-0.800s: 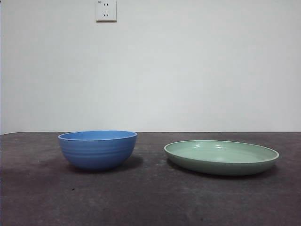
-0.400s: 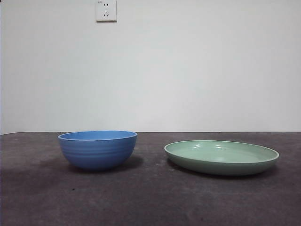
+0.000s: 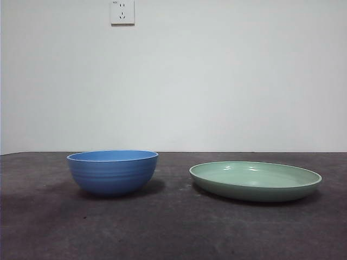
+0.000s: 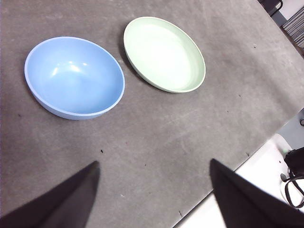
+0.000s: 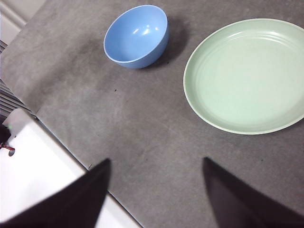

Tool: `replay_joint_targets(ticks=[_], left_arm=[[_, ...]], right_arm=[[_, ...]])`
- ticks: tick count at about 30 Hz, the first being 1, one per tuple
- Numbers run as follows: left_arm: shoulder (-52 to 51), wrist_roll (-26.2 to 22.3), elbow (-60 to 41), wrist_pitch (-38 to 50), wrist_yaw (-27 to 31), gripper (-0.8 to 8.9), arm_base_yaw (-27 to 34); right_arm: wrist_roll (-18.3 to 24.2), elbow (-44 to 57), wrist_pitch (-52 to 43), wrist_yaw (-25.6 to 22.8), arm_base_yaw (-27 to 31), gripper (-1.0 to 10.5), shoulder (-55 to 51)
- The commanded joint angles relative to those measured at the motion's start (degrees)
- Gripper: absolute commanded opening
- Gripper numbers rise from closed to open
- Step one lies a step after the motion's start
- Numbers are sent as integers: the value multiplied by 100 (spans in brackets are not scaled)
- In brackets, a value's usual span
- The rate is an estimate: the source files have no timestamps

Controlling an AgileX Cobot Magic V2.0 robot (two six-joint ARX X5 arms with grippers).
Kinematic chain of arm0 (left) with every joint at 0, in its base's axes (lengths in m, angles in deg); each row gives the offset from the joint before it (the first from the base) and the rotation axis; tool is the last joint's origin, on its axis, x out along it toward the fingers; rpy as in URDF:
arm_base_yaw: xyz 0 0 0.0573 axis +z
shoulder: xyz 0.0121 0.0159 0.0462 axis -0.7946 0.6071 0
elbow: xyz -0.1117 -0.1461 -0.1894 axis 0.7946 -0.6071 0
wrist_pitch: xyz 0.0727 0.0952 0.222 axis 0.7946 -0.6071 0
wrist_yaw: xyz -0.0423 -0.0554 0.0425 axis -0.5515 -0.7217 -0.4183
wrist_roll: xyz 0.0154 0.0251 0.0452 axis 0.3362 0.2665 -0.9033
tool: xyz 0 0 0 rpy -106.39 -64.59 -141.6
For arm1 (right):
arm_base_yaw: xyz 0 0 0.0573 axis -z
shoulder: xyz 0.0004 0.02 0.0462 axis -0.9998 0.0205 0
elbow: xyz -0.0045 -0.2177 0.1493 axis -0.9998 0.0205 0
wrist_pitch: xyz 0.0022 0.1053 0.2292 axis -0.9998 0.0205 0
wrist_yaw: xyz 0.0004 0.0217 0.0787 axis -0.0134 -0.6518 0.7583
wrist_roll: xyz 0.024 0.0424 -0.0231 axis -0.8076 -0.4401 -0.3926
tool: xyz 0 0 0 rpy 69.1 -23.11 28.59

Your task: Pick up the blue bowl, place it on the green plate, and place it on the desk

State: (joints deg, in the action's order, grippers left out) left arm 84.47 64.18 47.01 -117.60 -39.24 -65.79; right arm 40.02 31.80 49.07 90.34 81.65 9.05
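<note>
Blue and matte, the blue bowl (image 3: 113,172) stands upright on the desk (image 3: 173,227), our landmark here. Beside it, a clear gap away and not touching, lies the green plate (image 3: 255,181), pale mint, shallow and empty. We see nothing in either dish.

We judge that no step is under way: the bowl is ungrasped and both arms wait high above it. The left gripper (image 4: 154,190) hangs with its jaws spread wide, holding nothing; the right gripper (image 5: 156,190) hangs likewise, jaws apart and bare. We think the next move calls for one arm to come down on the bowl's rim, pinch the wall between its jaws, lift it clear and carry it over the plate.

The desk is dark grey-brown, mottled and scuffed. Behind the bowl rises a plain white wall (image 3: 227,81), with a white power socket (image 3: 122,12) high above it.
</note>
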Motion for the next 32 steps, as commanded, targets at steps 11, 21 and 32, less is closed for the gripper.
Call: replay_joint_targets(ticks=[11, 21, 32], left_arm=[[496, 179, 116, 501, 262, 411, -42], [1836, 321, 850, 964, 962, 409, -234], [3799, 94, 1993, 968, 1886, 404, -538]], right_arm=[[-68, -107, -74, 9, -24, 361, 24], [-87, -107, -79, 7, -24, 361, 24], [-87, -107, -79, 9, -24, 361, 24]])
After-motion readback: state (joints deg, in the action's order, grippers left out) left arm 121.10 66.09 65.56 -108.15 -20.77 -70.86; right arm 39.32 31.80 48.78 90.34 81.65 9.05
